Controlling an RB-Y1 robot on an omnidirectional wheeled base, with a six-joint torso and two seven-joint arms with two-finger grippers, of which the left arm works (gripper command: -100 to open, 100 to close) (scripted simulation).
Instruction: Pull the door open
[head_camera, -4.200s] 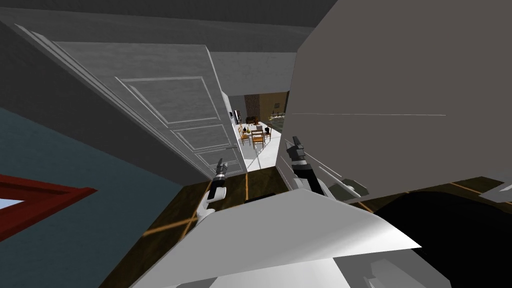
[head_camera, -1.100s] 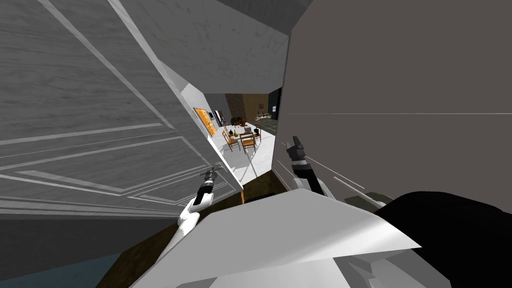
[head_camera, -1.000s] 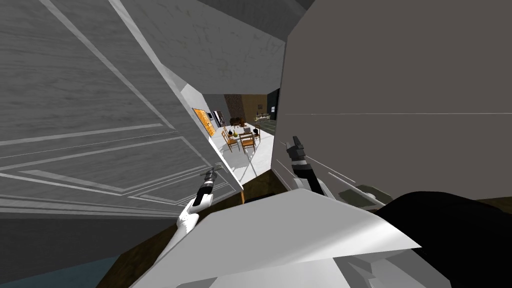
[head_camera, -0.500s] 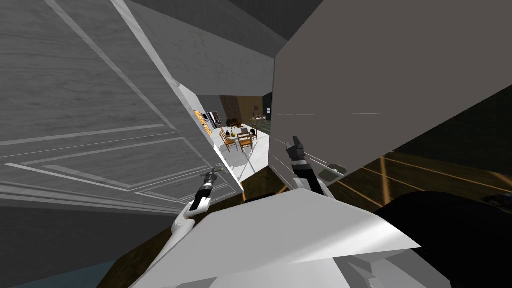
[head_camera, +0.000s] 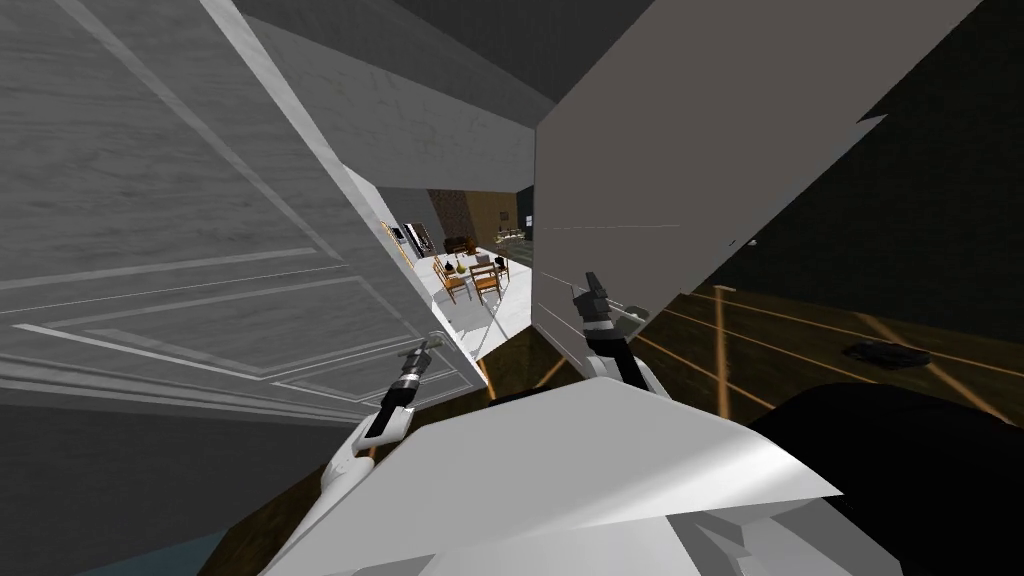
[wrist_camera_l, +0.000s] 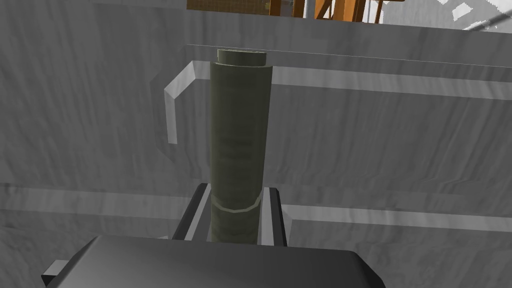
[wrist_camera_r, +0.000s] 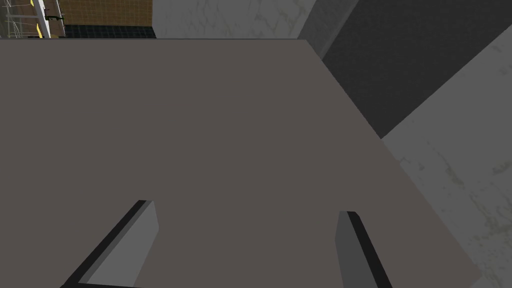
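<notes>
The grey panelled door (head_camera: 180, 250) stands swung open on my left, its free edge near the gap to the room beyond. Its handle is a dark olive cylinder (wrist_camera_l: 236, 145) that runs straight out from my left gripper (wrist_camera_l: 236, 216), whose fingers (wrist_camera_l: 274, 212) press its two sides. In the head view the left gripper (head_camera: 415, 358) sits at the handle (head_camera: 428, 343) low on the door's edge, with the arm stretched out. My right gripper (head_camera: 591, 291) is raised by the wall to the right of the opening. Its fingers (wrist_camera_r: 142, 235) stand wide apart with nothing between them.
A flat grey-brown wall (head_camera: 680, 150) stands close on the right, just ahead of the right gripper (wrist_camera_r: 247, 207). Through the gap I see a bright room with a table and wooden chairs (head_camera: 470, 277). Dark striped floor (head_camera: 790, 345) with a small dark object (head_camera: 886, 352) lies to the right.
My view has turned: the grey-brown wall covers less and more of the striped floor to the right has come into sight. My left arm reaches further out, still gripping the handle. The right gripper holds its pose.
</notes>
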